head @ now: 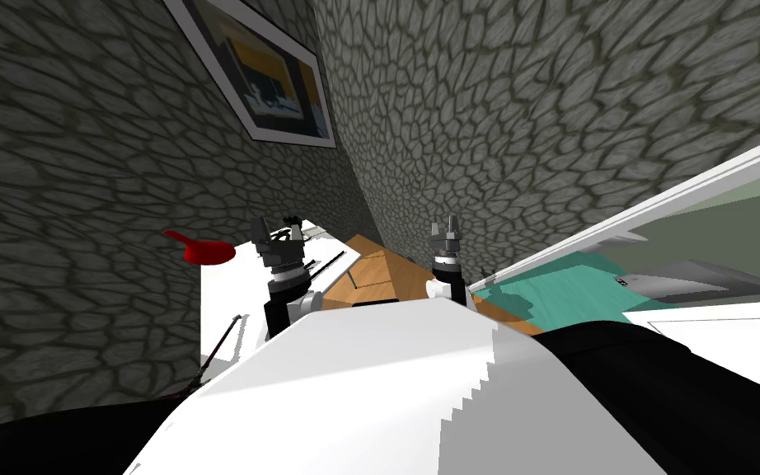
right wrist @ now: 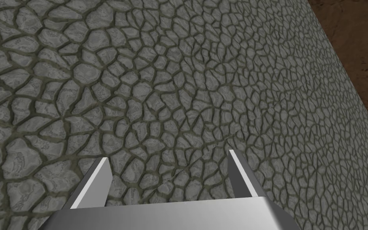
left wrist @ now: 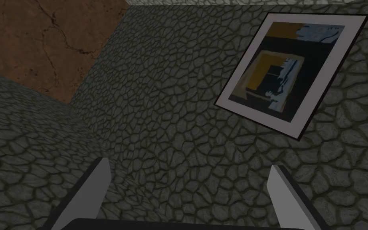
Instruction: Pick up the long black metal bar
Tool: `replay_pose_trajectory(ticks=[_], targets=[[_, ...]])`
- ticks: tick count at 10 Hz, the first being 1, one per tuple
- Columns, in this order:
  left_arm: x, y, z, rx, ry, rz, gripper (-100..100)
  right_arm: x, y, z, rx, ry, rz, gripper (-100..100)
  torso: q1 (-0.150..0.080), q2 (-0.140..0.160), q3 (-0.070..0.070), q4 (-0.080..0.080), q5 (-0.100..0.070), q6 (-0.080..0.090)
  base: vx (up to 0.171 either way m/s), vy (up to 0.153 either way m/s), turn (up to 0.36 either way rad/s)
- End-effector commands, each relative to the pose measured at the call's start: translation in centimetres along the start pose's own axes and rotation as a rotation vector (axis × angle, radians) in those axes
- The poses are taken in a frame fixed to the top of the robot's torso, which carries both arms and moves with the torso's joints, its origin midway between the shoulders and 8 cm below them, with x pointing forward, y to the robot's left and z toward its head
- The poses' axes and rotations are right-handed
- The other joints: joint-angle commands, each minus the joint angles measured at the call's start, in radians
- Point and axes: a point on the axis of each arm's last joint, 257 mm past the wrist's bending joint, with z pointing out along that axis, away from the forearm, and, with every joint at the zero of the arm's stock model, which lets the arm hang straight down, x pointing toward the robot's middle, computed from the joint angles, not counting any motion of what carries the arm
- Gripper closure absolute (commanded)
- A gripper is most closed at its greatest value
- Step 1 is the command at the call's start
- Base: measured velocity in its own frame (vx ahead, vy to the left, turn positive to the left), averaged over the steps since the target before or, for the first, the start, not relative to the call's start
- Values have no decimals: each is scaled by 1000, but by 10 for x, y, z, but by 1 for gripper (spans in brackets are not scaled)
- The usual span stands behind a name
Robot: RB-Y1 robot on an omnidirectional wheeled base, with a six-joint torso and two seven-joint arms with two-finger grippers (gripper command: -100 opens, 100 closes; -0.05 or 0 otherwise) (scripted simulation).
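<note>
Both light grey two-finger claws gape empty, left claw (head: 275, 229) and right claw (head: 444, 228) aimed upward. The long black bar (head: 327, 264) lies on the white table (head: 222, 298) beside the left arm. Reaching down blind could shove it off, imo.

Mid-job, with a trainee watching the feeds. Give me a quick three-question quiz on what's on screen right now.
1. True or false: the left tool is shut on the thin black bar.
2. The scoop-shaped thing to the left of the left arm is: A red, B blue, C green.
3. Which is nearer the bar, the left tool or the right tool?
Key: 1 false, its fingers stand open, holding nothing. 2 A. 3 the left tool.
</note>
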Motion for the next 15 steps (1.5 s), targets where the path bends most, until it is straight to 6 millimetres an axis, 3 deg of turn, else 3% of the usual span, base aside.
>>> replay_pose_trajectory(ticks=[1, 5, 9, 10, 12, 13, 15], targets=[[-2, 13, -9, -42, 43, 63, -100, 0, 0, 0, 0, 0, 0, 0, 0, 0, 0, 0, 0, 0, -1, -13, 87], [-18, 55, -44, -175, 143, 247, -100, 0, 0, 0, 0, 0, 0, 0, -2, 0, 0, 0, 0, 0, 5, -36, 84], [-48, 104, -103, -359, 278, 479, -100, 0, 0, 0, 0, 0, 0, 0, -3, -2, -1, -1, -1, 0, 34, -50, 51], [-48, 104, -103, -359, 278, 479, -100, 0, 0, 0, 0, 0, 0, 0, -3, -3, -2, -1, -1, 0, 36, -45, 15], [-67, 127, -143, -463, 360, 595, -100, 0, 0, 0, 0, 0, 0, 0, -2, -2, -1, 0, -1, 0, 33, -45, 13], [-67, 127, -143, -463, 360, 595, -100, 0, 0, 0, 0, 0, 0, 0, -3, -2, -1, 0, -1, 0, 29, -38, 6], [-89, 146, -189, -571, 452, 705, -100, 0, 0, 0, 0, 0, 0, 0, -2, -3, -1, -1, -1, 0, 54, -48, -11]])
